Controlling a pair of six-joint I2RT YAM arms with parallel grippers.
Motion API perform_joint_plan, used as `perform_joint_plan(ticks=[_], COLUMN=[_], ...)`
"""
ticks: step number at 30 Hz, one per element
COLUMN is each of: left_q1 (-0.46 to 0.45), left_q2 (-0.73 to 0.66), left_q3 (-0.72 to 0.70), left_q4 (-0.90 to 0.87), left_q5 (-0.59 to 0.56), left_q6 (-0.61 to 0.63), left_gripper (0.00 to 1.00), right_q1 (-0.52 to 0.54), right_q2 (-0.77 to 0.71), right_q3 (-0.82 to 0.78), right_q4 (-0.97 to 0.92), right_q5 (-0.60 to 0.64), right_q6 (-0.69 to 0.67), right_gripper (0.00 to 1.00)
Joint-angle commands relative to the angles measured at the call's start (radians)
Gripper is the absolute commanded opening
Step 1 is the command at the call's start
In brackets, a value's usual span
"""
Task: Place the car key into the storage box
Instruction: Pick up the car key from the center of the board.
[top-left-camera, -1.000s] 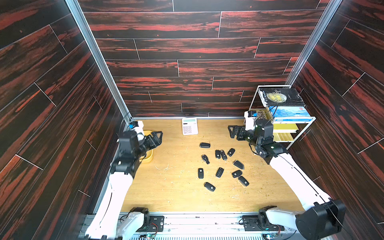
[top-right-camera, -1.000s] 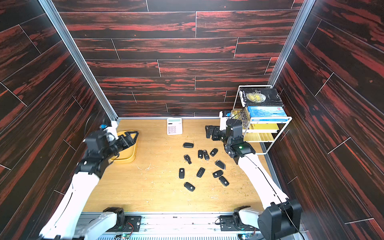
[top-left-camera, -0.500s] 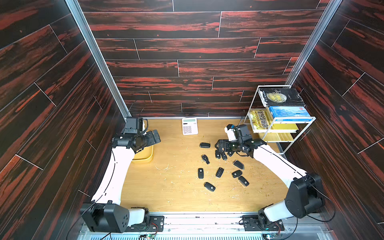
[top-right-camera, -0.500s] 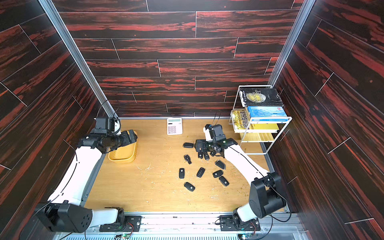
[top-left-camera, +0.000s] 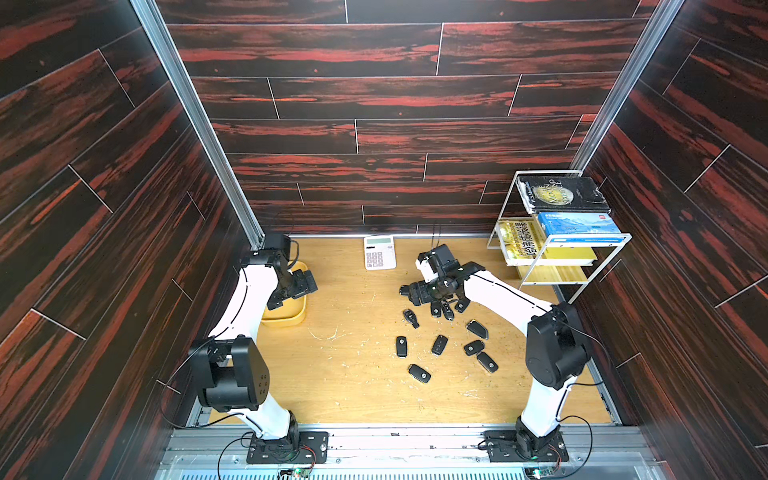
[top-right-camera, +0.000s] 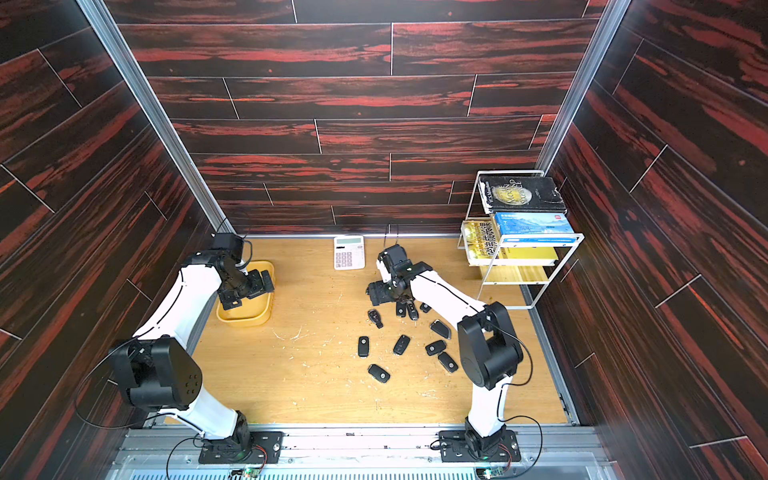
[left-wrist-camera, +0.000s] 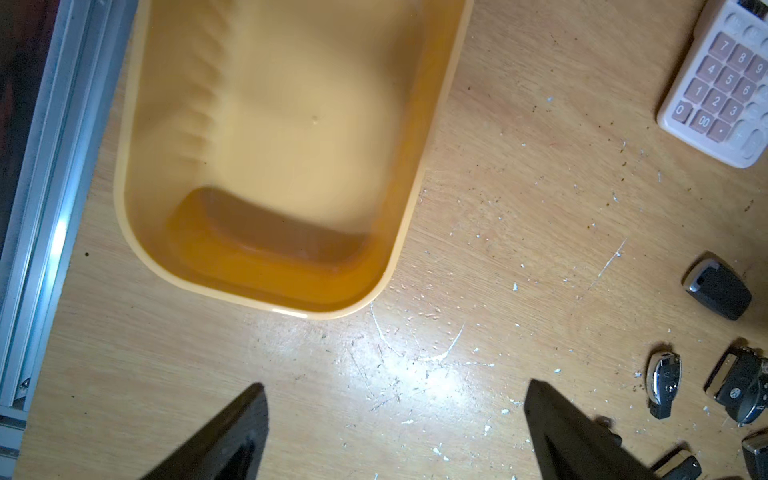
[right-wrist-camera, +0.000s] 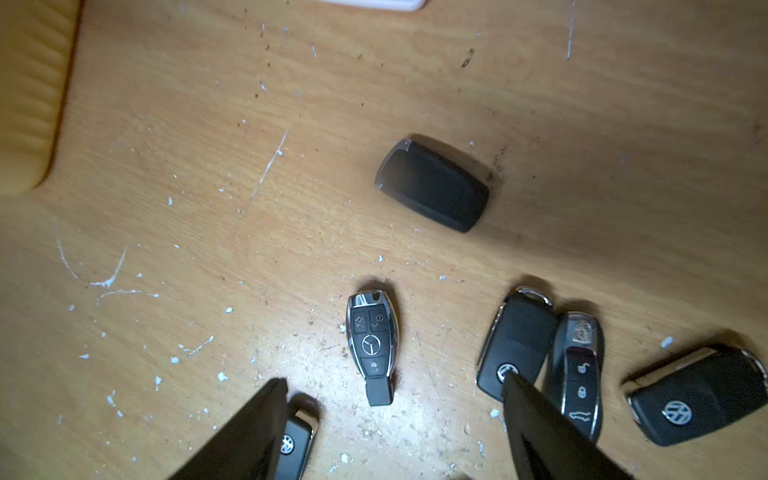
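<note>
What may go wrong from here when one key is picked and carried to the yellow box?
The open right gripper frames the silver-rimmed key, but one fingertip overlaps a black key touching its neighbour; closing might drag them.
The left gripper hangs by the storage box, perhaps blocking the drop.

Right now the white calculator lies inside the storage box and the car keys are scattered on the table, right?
No. The calculator lies on the table, apart from the storage box, as both top views show. The car keys are scattered there.
</note>
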Motion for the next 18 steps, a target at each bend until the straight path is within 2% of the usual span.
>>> perform_joint_plan(ticks=[1, 4, 12, 18], left_q1=[0.036, 0.069, 0.091, 0.099], left_q2=[-0.029, -0.046, -0.141, -0.147], left_q3=[-0.012, -0.031, -0.144, -0.145], left_q4=[0.008, 0.063, 0.207, 0.187], left_q5=[0.023, 0.097, 0.078, 0.083], left_q6=[0.003, 0.030, 0.018, 0.016], left_gripper=[1.00, 1.00, 1.00, 1.00], right_q1=[0.018, 0.040, 0.079, 0.102], right_q2=[0.039, 0.082, 0.142, 0.192], right_q3=[0.055, 0.077, 0.097, 0.123], right_q4=[-0.056, -0.086, -0.120, -0.138], right_q5=[0.026, 0.031, 0.046, 0.061], right_q6=[-0.025, -0.036, -0.038, -0.040], right_gripper=[0.83, 0.79, 0.73, 0.70])
